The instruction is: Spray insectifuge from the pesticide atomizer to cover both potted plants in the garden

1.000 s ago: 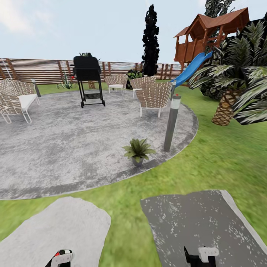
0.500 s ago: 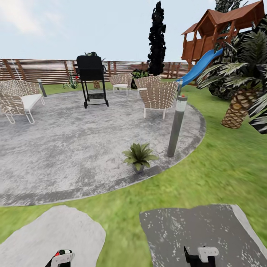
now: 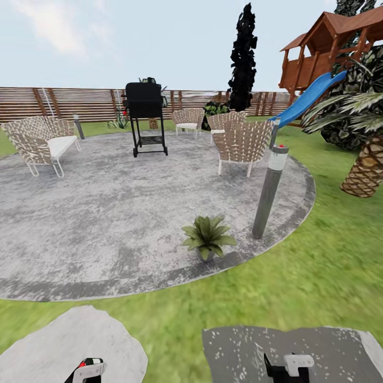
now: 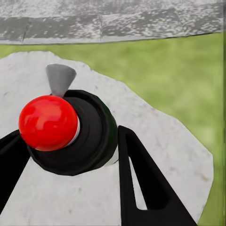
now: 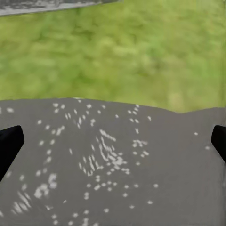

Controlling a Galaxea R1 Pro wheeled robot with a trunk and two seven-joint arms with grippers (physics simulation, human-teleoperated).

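Sitting between the left jaws [image 4: 66, 160]: pesticide atomizer [image 4: 70, 132].

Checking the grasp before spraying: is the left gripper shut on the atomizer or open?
Shut on the pesticide atomizer: in the left wrist view, the left gripper has its black fingers flanking the bottle's black top and red knob.
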